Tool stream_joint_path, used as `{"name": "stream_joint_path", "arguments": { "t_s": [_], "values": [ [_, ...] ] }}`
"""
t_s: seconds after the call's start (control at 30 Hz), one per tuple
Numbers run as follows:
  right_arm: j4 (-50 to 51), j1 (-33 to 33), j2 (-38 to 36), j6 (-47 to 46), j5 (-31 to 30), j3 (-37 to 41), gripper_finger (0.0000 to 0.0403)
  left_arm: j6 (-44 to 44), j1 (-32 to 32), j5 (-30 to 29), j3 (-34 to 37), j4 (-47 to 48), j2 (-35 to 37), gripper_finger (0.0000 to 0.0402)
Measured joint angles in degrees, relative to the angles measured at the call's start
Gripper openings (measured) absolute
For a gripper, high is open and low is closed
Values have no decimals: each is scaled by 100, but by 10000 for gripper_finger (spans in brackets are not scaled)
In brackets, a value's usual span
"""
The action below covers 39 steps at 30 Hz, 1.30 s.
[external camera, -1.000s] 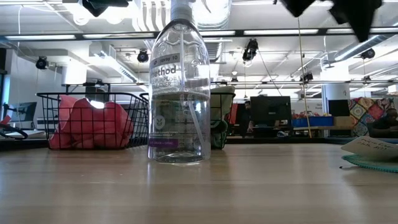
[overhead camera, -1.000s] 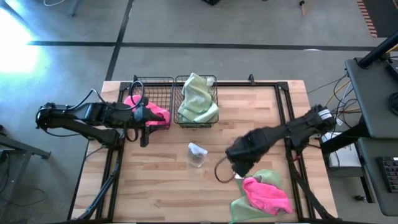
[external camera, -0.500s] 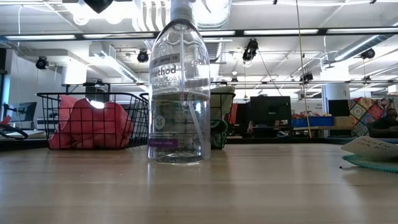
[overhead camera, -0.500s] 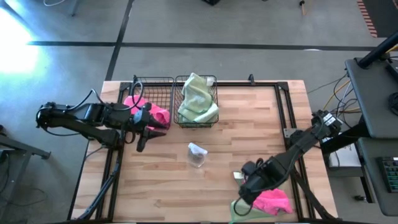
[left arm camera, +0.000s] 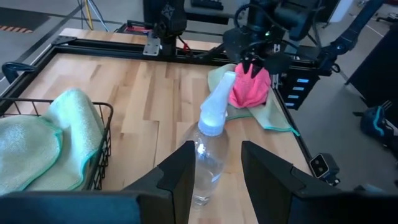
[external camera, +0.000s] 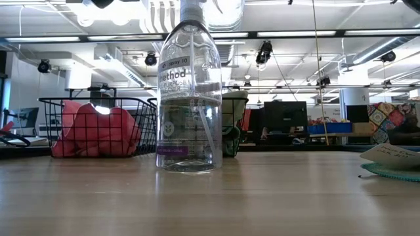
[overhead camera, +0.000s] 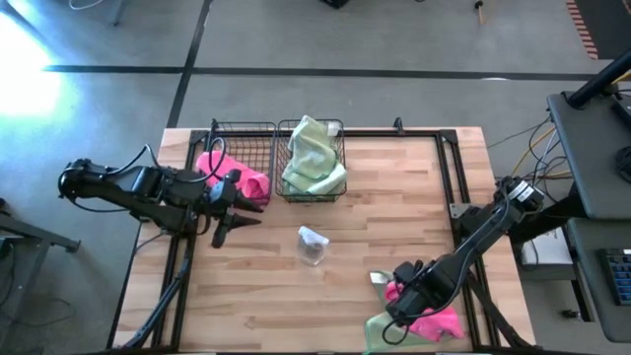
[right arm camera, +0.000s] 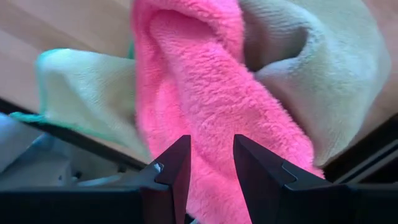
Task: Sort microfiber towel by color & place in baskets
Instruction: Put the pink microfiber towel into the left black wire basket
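Near the table's right front corner a hot pink towel (overhead camera: 441, 321) lies bunched on a pale green towel (overhead camera: 378, 331). My right gripper (overhead camera: 396, 312) hangs open just over the pink one, which fills the right wrist view (right arm camera: 205, 81) beyond the fingers. The left of the two black baskets (overhead camera: 242, 129) holds a pink towel (overhead camera: 251, 183). The right basket (overhead camera: 341, 148) holds a green towel (overhead camera: 314, 163). My left gripper (overhead camera: 237, 227) is open in the air beside the left basket and holds nothing. My right gripper comes at the pink towel's raised fold (right arm camera: 208, 118) from above, pointing steeply down, one finger on either side of the fold. I cannot tell whether the fingertips touch the cloth. The towel lies on the green towel.
A clear spray bottle (overhead camera: 313, 246) stands upright mid-table, between the baskets and the loose towels; it fills the low view (external camera: 189, 98). A black tube frame (overhead camera: 449, 168) runs along the table's far, left and right sides.
My right gripper has swung from mid-table toward the near right corner and come down over the pink towel, its wrist rolling on the way. My left gripper has turned a little, its fingers now pointing more toward the table's right.
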<state>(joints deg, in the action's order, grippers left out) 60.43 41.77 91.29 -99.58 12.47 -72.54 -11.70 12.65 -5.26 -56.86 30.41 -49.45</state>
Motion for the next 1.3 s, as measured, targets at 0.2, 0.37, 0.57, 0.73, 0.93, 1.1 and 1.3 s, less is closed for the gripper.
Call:
{"name": "stream_joint_path", "arguments": {
  "t_s": [0.2, 0.37, 0.57, 0.73, 0.93, 1.1, 1.3],
  "values": [
    [-447, -3, 0, 5, 0, 323, 114, 0, 4, -2, 0, 1, -1, 116],
    [-808, -1, 0, -12, 16, 724, 114, 0, 2, -7, 0, 2, -4, 116],
    [-1368, -3, 0, -136, 149, 1214, 114, 0, 2, -11, 0, 2, -7, 116],
    [-1584, -4, 0, -236, 144, 1477, 114, 0, 2, -15, 0, 2, -7, 116],
    [-1623, -4, 0, -246, 106, 1530, 90, 0, 2, -15, 0, 2, -7, 116],
    [-1623, -4, 0, -163, 101, 1425, 49, 0, 2, -17, 0, -2, -9, 116],
    [-1615, -5, 0, -35, 32, 1253, 12, 0, 2, -17, 0, -86, -11, 116]
  ]
}}
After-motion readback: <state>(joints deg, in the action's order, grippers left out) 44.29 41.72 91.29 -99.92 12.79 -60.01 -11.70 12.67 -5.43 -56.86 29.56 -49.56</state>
